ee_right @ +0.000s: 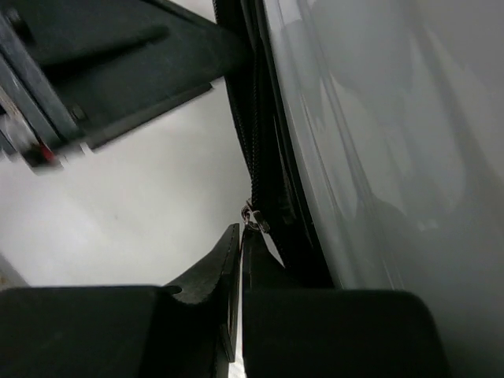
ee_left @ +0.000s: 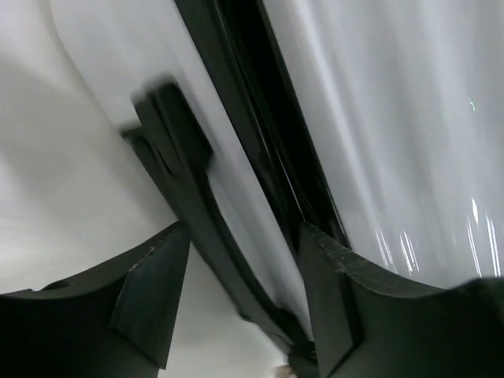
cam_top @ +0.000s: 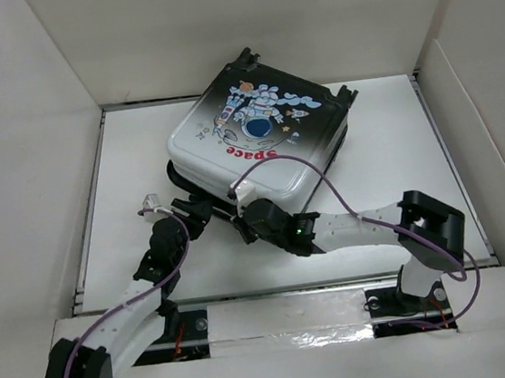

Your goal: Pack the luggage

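- While the overhead view shows the suitcase (cam_top: pixel 260 133) lying flat toward the back of the table (cam_top: pixel 402 218), astronaut print up and lid down on its lower half, no loose items show beside it. I judge the filling done and the closing in hand.
- From the same view, the left gripper (cam_top: pixel 194 216) sits at the suitcase's near-left corner. The right gripper (cam_top: pixel 245 219) is just beside it along the suitcase's near edge. Both are low, at the level where the two halves meet.
- On the left wrist camera, the fingers (ee_left: pixel 153 295) are spread wide, and the black zipper band (ee_left: pixel 260 102) of the suitcase runs up between them. Whether either pad touches the band I cannot tell. A black block-shaped fitting (ee_left: pixel 169 134) sits on the shell to the left of the band, and glossy white shell fills the right side.
- On the right wrist camera, the fingers are pressed tight together. The small metal zipper pull (ee_right: pixel 252 214) sits right at their tips, and its tab seems to be pinched between them. The band runs on away from the tips, along the edge of the white shell.
- What looks left is drawing the pull along the rest of the suitcase's rim, with the spread left fingers placed to steady the corner. How much of the rim is already zipped is hidden in all three views.
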`<move>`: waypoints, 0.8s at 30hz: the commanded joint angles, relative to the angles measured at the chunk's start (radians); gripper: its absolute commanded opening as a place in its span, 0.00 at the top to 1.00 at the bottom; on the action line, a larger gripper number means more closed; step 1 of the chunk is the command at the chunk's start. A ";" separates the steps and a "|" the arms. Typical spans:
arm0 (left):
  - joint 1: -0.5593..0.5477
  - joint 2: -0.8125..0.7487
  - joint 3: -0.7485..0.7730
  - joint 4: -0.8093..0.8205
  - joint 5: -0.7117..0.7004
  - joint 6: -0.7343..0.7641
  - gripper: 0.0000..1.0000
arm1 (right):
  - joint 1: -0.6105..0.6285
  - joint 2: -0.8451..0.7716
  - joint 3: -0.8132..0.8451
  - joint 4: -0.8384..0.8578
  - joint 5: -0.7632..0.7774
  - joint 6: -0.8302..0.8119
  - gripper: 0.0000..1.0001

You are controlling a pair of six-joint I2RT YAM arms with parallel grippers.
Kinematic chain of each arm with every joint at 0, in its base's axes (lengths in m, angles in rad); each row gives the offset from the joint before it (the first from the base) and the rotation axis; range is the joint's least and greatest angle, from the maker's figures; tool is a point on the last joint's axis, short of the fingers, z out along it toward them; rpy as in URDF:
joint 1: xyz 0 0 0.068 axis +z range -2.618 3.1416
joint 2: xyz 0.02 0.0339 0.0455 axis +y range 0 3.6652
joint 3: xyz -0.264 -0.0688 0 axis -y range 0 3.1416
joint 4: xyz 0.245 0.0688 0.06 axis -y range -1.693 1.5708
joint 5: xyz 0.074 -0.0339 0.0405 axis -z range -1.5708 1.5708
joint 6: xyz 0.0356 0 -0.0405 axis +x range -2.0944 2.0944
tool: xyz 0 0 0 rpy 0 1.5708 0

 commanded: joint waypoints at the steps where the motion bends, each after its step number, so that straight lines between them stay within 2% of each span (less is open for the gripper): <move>1: 0.042 -0.125 0.077 -0.262 0.050 0.103 0.46 | 0.014 -0.163 -0.175 0.177 -0.328 -0.032 1.00; 3: 0.064 -0.169 0.105 -0.339 0.039 0.127 0.42 | -0.071 -0.241 -0.277 0.195 -0.345 -0.003 1.00; 6: 0.127 -0.173 0.119 -0.393 0.078 0.160 0.42 | -0.189 -0.457 -0.454 0.159 -0.378 -0.007 1.00; 10: 0.138 -0.191 0.078 -0.412 0.103 0.149 0.43 | -0.339 -0.643 -0.499 0.034 -0.394 -0.059 1.00; 11: 0.138 -0.206 0.069 -0.410 0.102 0.143 0.43 | -0.367 -0.727 -0.508 -0.031 -0.414 -0.085 1.00; 14: 0.138 -0.245 0.073 -0.404 0.108 0.138 0.43 | -0.445 -0.849 -0.519 -0.108 -0.476 -0.118 1.00; 17: 0.138 -0.203 0.099 -0.372 0.123 0.144 0.43 | -0.455 -0.866 -0.516 -0.153 -0.558 -0.132 1.00; 19: 0.138 -0.127 0.101 -0.312 0.152 0.149 0.47 | -0.413 -0.832 -0.497 -0.145 -0.575 -0.127 1.00; 20: 0.138 -0.096 0.096 -0.286 0.186 0.147 0.50 | -0.362 -0.815 -0.488 -0.139 -0.558 -0.123 1.00; 24: 0.087 0.056 0.102 -0.159 0.181 0.140 0.50 | -0.284 -0.745 -0.410 -0.202 -0.474 -0.135 1.00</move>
